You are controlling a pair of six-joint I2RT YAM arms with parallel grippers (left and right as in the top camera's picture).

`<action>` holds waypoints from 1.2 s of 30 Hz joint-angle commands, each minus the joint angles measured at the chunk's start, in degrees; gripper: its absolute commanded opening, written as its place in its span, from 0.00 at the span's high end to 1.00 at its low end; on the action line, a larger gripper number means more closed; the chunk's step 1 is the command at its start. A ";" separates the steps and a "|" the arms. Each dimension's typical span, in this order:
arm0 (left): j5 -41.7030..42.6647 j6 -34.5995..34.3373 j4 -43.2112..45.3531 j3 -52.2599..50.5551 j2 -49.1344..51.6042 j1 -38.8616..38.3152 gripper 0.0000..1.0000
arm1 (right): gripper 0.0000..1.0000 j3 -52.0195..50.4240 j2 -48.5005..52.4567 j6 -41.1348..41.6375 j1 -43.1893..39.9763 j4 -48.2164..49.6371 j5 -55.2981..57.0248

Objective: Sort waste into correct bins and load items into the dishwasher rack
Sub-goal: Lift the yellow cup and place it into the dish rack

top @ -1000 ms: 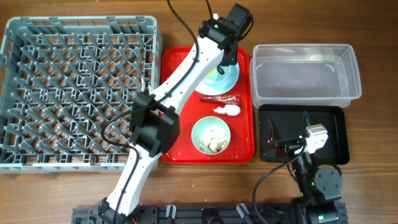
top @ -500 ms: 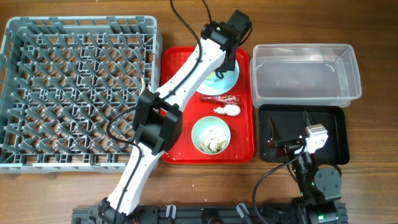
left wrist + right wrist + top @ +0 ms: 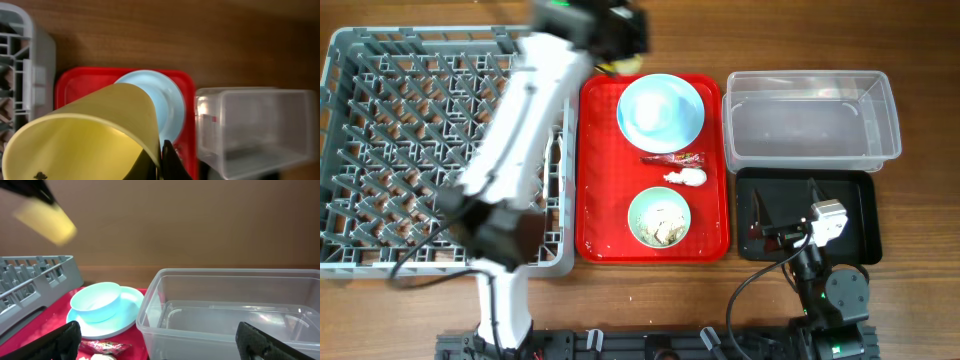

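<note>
My left gripper is shut on the small yellow cup and holds it in the air over the back edge between the grey dishwasher rack and the red serving tray; the cup also shows in the right wrist view. The light blue plate bears a pale blue bowl-shaped dish. The red wrapper and white tissue wad lie mid-tray. The pale green bowl holds rice scraps. My right gripper is open and empty over the black tray. Fork and spoon are not visible.
The flat red serving tray lies between the rack and the bins. The clear tub stands at the back right, with the black tray in front of it. My left arm stretches across the rack's right side.
My left gripper has lifted the yellow cup off the plate and swung left and back toward the rack's far right corner. The right arm has not moved.
</note>
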 commanded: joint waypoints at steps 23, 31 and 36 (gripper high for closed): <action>37.33 33.55 -8.48 -19.74 15.56 33.29 0.80 | 0.00 -0.07 -0.37 -0.44 -0.17 0.20 -0.17; 27.10 30.27 -7.98 -19.69 15.19 33.70 0.43 | 0.00 -0.07 -0.35 -0.42 -0.17 0.20 -0.17; 27.15 26.05 -6.71 -17.42 10.14 33.77 0.00 | 0.00 -0.07 -0.35 -0.44 -0.17 0.20 -0.20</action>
